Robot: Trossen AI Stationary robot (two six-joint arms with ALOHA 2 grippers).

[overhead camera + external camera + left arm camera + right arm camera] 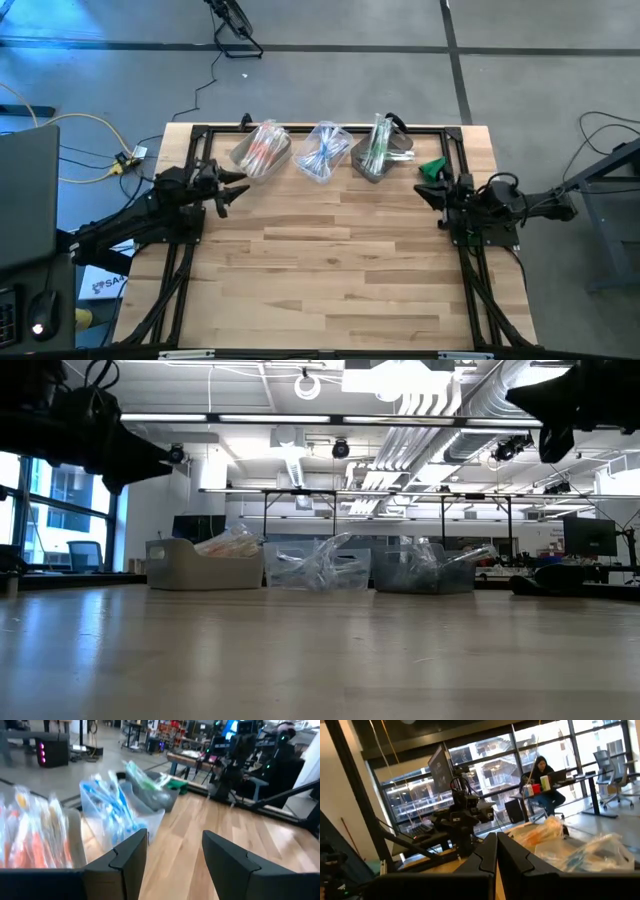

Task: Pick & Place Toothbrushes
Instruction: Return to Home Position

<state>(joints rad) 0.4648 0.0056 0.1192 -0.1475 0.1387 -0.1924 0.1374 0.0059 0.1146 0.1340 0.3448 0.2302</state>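
High view: we look straight down on a light wooden plank surface. Three bins stand in a row along its far edge, each full of slim toothbrushes in clear wrappers. The orange-handled toothbrushes are in the white plastic bin on the left. The blue-handled toothbrushes are in the clear plastic bin in the middle. The green-handled toothbrushes are in the grey plastic bin on the right.

A small green object lies just beside the grey bin, towards the right arm.

The left gripper hangs over the left side of the surface, near the white bin. In its wrist view we see its two dark fingers partly open, with only bare wood between them.

The right gripper hangs over the right side, close to the small green object. Its fingers are pressed together and grip nothing.

Beyond the surface, the right wrist view shows a person seated at a desk.
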